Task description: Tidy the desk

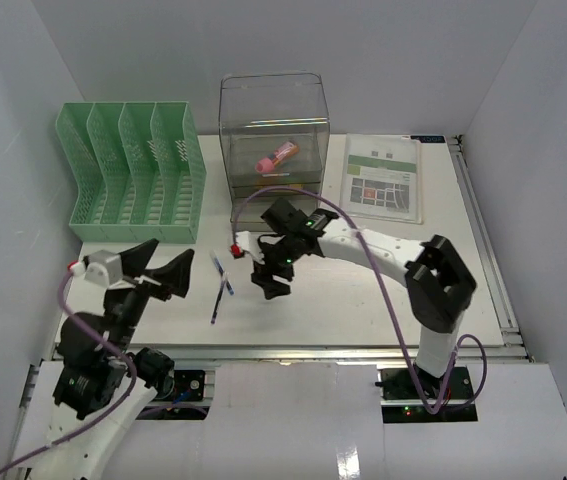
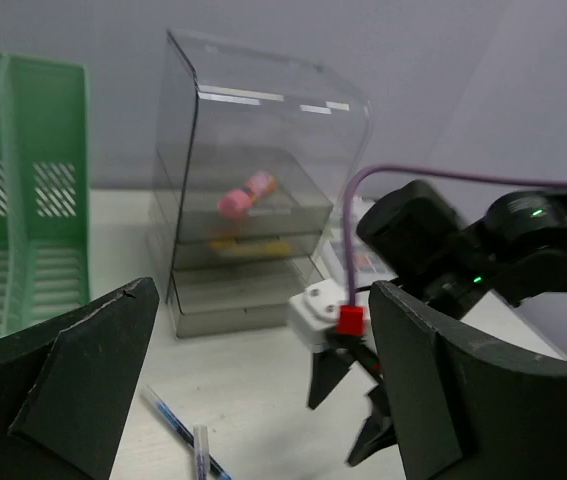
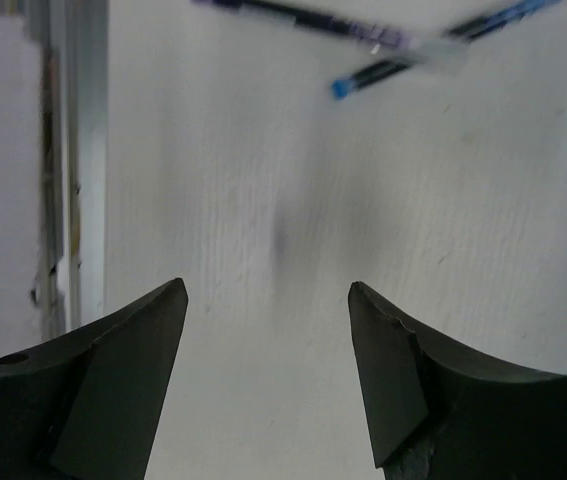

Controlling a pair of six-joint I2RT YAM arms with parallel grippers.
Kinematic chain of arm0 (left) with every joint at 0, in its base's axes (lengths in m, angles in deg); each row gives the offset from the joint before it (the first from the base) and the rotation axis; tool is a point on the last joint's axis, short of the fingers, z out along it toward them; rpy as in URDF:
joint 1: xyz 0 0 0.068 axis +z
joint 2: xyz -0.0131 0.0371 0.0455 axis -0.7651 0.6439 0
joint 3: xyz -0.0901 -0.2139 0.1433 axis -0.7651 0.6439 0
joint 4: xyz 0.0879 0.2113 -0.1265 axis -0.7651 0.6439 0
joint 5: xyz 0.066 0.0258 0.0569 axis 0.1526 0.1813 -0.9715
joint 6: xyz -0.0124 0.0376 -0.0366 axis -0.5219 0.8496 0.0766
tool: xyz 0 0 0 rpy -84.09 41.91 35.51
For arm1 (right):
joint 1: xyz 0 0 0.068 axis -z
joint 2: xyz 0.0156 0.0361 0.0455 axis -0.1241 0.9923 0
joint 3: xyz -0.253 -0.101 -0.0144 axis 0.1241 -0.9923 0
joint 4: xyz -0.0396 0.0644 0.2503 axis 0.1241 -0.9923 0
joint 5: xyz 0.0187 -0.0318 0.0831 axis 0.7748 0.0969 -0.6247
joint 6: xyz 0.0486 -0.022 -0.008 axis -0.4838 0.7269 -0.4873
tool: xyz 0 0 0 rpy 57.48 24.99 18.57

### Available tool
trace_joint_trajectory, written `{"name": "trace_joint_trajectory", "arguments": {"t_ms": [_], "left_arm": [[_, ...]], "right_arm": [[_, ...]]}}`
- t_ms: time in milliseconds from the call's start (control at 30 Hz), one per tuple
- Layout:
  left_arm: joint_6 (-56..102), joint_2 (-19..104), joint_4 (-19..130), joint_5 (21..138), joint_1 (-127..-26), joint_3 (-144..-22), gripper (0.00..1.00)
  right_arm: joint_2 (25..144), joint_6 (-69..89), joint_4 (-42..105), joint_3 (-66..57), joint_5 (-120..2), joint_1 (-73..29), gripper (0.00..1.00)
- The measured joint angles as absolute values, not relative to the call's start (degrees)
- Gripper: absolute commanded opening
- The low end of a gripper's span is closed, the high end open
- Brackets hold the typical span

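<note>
Blue and purple plastic pens (image 3: pixel 398 45) lay crossed on the white tabletop (image 3: pixel 263 180); my released right hand (image 3: pixel 268 300), I judged, needed to reach left for one.

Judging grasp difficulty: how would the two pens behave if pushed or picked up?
The pens look thin and straight, so probably stiff, light and apt to roll on the smooth desk. They lie crossed, so moving one will likely shift the other. Lying flat, they may slip from a pinch.
</note>
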State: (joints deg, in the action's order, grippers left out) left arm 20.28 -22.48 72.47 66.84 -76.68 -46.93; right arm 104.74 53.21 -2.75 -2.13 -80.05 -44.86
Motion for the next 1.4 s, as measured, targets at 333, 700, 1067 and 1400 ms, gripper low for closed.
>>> {"name": "trace_joint_trajectory", "arguments": {"t_ms": [333,700,1067,1400], "left_arm": [[21.83,-32.83,79.82,55.64,-76.68,-45.53,0.98],[22.03,-32.85,80.67,55.16,-76.68,-45.37,0.98],[22.02,-32.84,80.97,54.81,-76.68,-45.31,0.98],[22.03,-32.84,80.99,54.65,-76.68,-45.31,0.98]], "right_arm": [[130.23,23.37,1.58,28.28,-64.26,-53.64,0.70],[128.14,57.48,-0.92,23.35,-77.92,-57.01,0.74],[130.63,97.30,-10.64,27.16,-79.33,-56.57,0.76],[135.15,101.46,-11.59,28.69,-78.33,-57.31,0.49]]}}
